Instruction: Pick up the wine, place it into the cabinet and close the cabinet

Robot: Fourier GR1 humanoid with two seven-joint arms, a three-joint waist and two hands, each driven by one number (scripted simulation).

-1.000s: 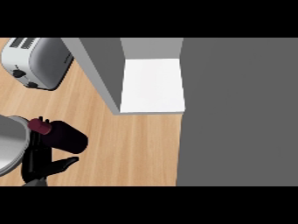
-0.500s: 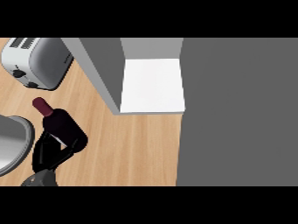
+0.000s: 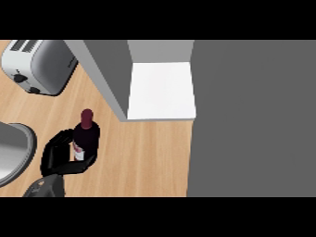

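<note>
Currently the left hand (image 3: pixel 56 152) is clasped round the wine bottle (image 3: pixel 87 131), near-left of the open cabinet (image 3: pixel 161 92). Judged heavy, rigid, slippery and breakable; best held at the body, not the neck.

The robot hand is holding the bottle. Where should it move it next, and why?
Probably lift the bottle and carry it right, round the grey wall, toward the white shelf of the open cabinet. The left robot hand is curled round the bottle, which is outside the cabinet.
</note>
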